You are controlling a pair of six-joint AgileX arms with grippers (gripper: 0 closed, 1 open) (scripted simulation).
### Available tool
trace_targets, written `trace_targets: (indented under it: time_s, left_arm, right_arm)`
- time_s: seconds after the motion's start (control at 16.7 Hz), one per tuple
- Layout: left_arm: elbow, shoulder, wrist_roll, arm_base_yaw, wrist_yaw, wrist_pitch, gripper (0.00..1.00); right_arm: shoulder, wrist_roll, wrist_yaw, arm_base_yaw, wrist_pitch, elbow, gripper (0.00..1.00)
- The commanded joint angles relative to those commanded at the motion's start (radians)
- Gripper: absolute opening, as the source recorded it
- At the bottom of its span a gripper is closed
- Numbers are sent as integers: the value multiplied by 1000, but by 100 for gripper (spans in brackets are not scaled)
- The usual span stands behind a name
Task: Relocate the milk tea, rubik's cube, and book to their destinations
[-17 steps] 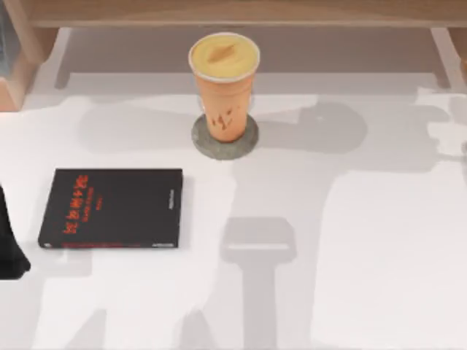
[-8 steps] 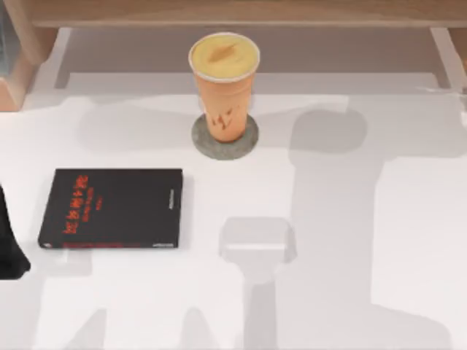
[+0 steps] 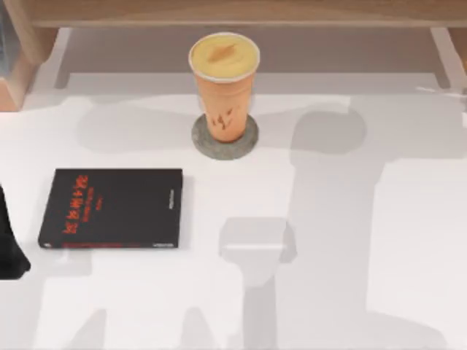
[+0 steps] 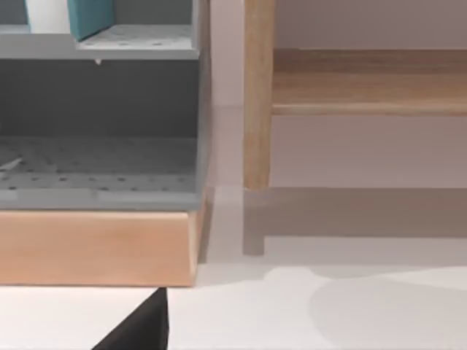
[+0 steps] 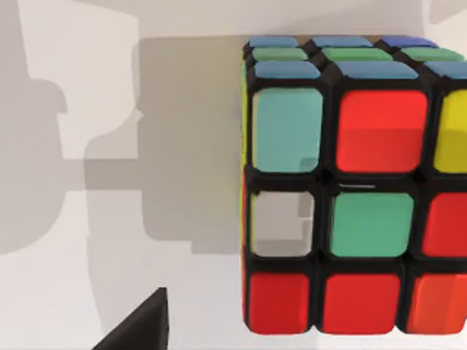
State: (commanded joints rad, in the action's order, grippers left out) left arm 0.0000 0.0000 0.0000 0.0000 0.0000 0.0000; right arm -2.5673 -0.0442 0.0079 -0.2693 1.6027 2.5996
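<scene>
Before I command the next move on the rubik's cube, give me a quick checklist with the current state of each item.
1. Rubik's cube close in front of the right wrist camera: ok.
2. Right gripper closed on the cube: cannot tell.
3. Milk tea upright on its round coaster: ok.
4. Black book lying flat at the table's left, apart from the milk tea: ok.
5. Left arm parked at the table's left edge: ok.
6. Shelf unit ahead of the left wrist camera, lower compartment free: ok.
</scene>
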Motion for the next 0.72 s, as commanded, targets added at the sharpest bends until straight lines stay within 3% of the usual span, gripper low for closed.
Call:
trace_targets:
  time_s: [0.42, 0.72]
  left_arm:
    - [0, 0, 0, 0, 0, 0, 100]
    - [0, 0, 0, 0, 0, 0, 100]
  right_arm:
    - [122, -18, -6, -19, -171, -298, 100]
    - [95, -10, -4, -9, -255, -351, 100]
